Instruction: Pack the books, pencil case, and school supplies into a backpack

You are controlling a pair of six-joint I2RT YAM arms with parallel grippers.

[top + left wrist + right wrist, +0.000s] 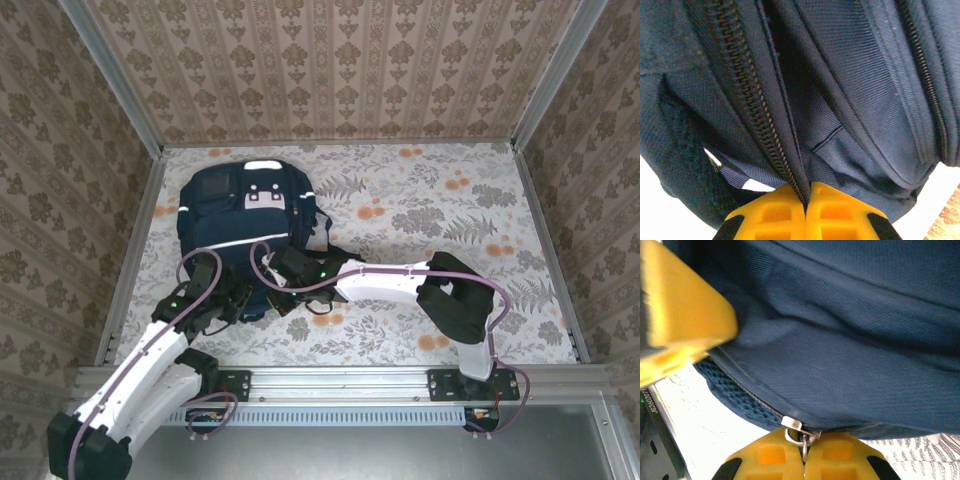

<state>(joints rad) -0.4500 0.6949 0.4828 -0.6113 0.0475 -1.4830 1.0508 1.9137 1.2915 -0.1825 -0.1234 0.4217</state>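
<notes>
The navy backpack [245, 215] lies flat on the floral counter [430, 200], toward ten o'clock from the counter's middle. Its white top patch [263, 166] is at its twelve o'clock end and a thin white stripe [245, 243] crosses it lower down. Both arms reach in to its six o'clock edge. The left hand [238, 298] sits at about seven o'clock of the bag, and the right hand [278, 268] is just beside it at about five o'clock, coming in from three o'clock. In the left wrist view, the left hand [806, 200] has its two yellow fingers pressed together on a fold of the backpack's [865, 75] navy fabric. The pinched edge runs right alongside a line of dark zipper teeth [750, 110] that rises toward eleven o'clock. More seams and a second zipper line run up the cloth toward one o'clock. In the right wrist view, the right hand [803, 442] is likewise closed narrow, its fingertips clamped on the small metal zipper pull [799, 432] that hangs from the slider at the bag's lower seam. The backpack's [840, 340] cloth bulges above it, and a strip of mesh shows along the seam toward nine o'clock. A blurred yellow block [680, 315] sits at ten o'clock in that view, against the fabric. Whether the bag's main opening is open or shut cannot be told from these views.
</notes>
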